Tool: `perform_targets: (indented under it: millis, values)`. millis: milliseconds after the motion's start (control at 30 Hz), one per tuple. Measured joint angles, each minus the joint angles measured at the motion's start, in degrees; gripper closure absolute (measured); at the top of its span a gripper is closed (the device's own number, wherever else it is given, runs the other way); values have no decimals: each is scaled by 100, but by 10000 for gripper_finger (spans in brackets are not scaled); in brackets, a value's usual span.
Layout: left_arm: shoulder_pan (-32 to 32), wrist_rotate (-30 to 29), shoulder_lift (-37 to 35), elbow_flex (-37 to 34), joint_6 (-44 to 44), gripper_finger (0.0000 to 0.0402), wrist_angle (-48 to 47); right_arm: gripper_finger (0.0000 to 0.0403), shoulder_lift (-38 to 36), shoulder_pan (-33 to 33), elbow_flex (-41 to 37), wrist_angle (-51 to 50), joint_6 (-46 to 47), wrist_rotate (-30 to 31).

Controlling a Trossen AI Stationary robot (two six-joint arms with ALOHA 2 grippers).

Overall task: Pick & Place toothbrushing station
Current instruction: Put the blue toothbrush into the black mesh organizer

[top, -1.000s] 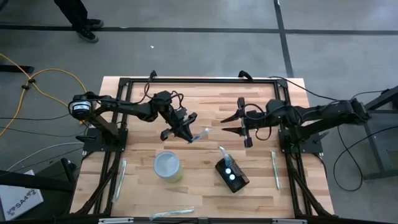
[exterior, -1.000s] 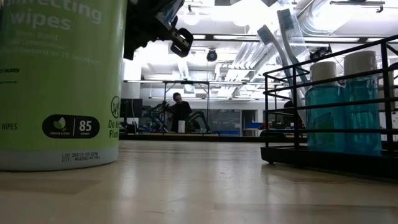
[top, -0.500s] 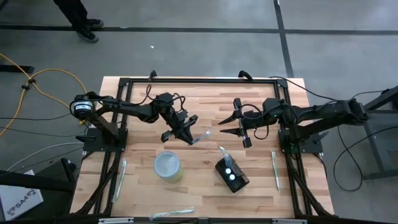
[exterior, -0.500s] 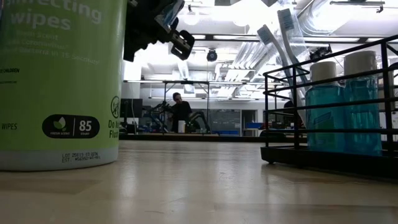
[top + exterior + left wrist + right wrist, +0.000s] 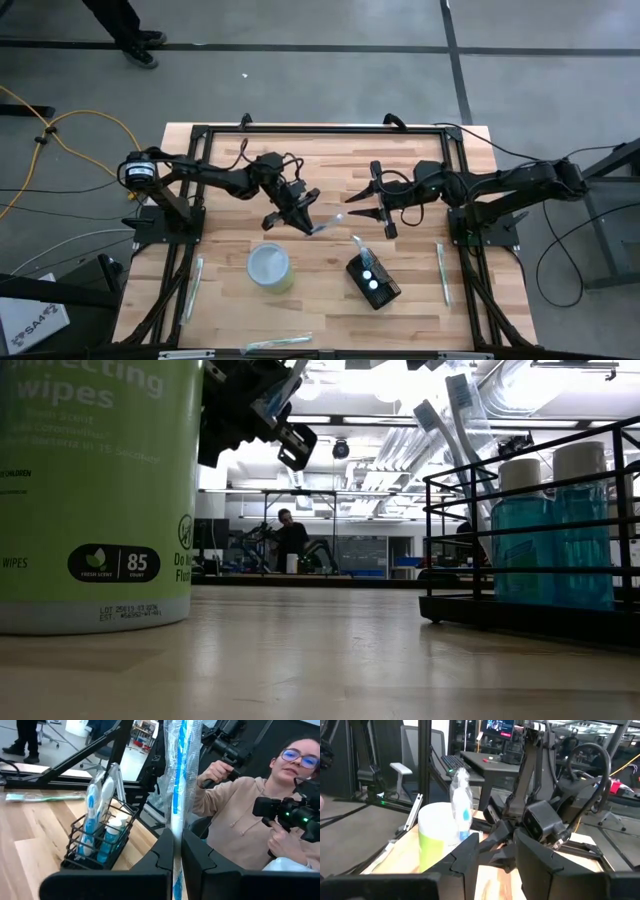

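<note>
The toothbrushing station (image 5: 372, 281) is a small black wire rack with blue bottles and toothbrushes; it stands on the wooden table, near of centre, and also shows in the left wrist view (image 5: 100, 845) and the low view (image 5: 530, 540). My left gripper (image 5: 305, 222) hovers at mid-table, far and left of the station, shut on a toothbrush in a clear wrapper (image 5: 328, 217). My right gripper (image 5: 350, 205) faces it from the right, open, with the wrapper's end just short of its fingertips. My left gripper pinches the wrapped toothbrush (image 5: 175, 827) between its two fingers, part way along its length. The fingers run level from the table's left and lie across the package. The package stands steeply, sticking out above and below the fingers, lifted clear of the table.
A green wipes canister (image 5: 270, 268) stands left of the station. More wrapped toothbrushes lie by the right edge (image 5: 441, 272), the left edge (image 5: 195, 286) and the near edge (image 5: 280, 343). A black frame (image 5: 320, 127) rims the far side. A person (image 5: 250, 815) sits beyond the table.
My right gripper has gone toward the table's left, closer to the wrapped toothbrush in my left gripper, and has stayed open. The package stays pinched and clear of the table.
</note>
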Motion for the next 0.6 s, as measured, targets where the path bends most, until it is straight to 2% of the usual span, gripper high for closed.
perform_targets:
  millis: [600]
  values:
    - [-43, -154, 399, 13, -33, 396, 32, 290, 309, 182, -7, 301, 117, -335]
